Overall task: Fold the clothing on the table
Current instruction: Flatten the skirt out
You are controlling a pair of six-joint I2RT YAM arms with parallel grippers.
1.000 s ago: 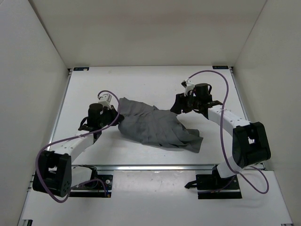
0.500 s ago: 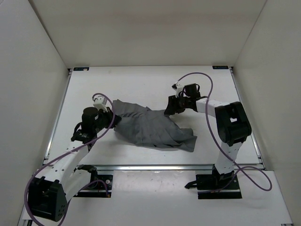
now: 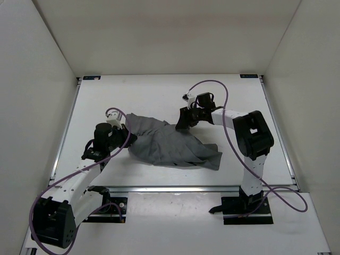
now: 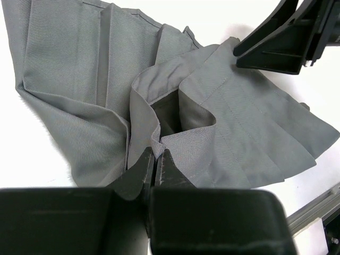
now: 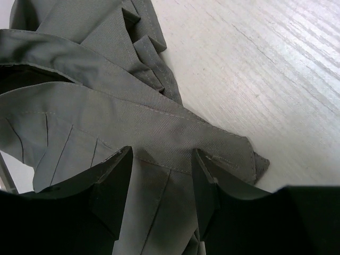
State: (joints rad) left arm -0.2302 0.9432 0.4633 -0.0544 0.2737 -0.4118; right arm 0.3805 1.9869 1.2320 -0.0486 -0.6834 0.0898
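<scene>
At the middle of the table (image 3: 133, 95) we see the clothing (image 3: 170, 143) lying crumpled. At its nine o'clock edge our left gripper (image 4: 155, 156) pinches a fold. At one o'clock our right gripper (image 5: 162, 159) stands wide, straddling the hem.

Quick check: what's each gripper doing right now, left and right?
Left gripper: closed, pinching a fold of the clothing.
Right gripper: open, fingers straddling the clothing's edge.

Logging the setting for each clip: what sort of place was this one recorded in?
Probably a lab test cell: a white table with metal rail edges, boxed in by plain white walls, a left arm and right arm bolted at its near edge, grey clothing lying between them.
</scene>
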